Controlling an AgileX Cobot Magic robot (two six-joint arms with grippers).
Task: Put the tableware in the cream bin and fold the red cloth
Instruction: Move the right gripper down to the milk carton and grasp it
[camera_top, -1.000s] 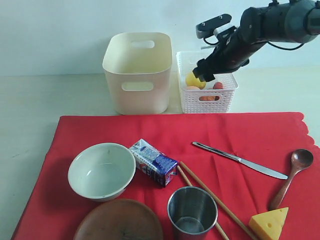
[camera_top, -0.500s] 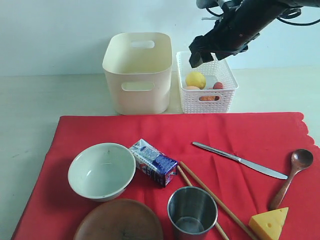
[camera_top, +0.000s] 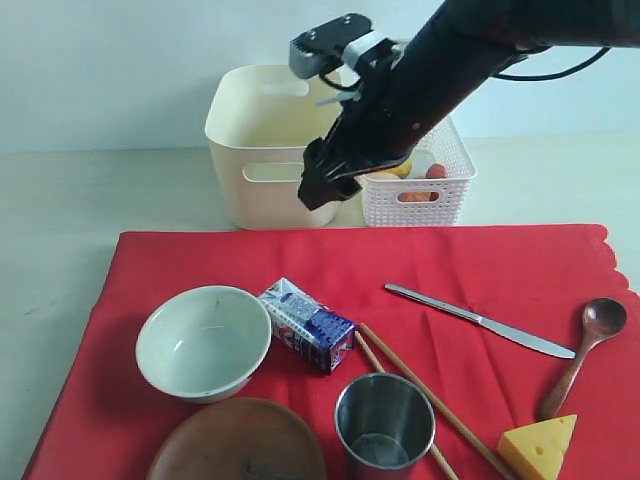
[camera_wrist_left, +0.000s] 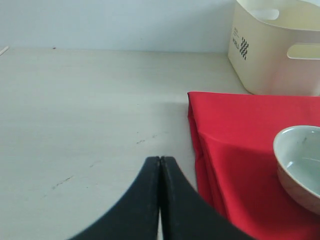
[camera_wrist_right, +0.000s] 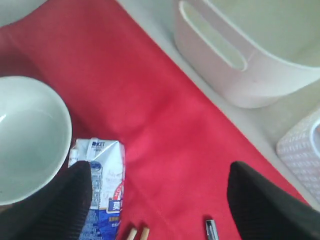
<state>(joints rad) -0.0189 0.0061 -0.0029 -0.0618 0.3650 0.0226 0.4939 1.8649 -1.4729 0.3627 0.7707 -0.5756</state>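
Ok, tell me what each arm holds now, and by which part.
Nothing. Left jaws shut empty over the pale tabletop; right jaws open, empty, above the red fabric cloth.

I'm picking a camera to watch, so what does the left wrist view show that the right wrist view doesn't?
Only the left wrist view: the fold along the red cloth's edge, a printed label on the cream bin, the shut left end effector.
Only the right wrist view: the blue milk carton, chopsticks and knife ends, the white perforated basket's corner, the open right end effector.
Both: red cloth, cream bin, pale bowl, some bare table.
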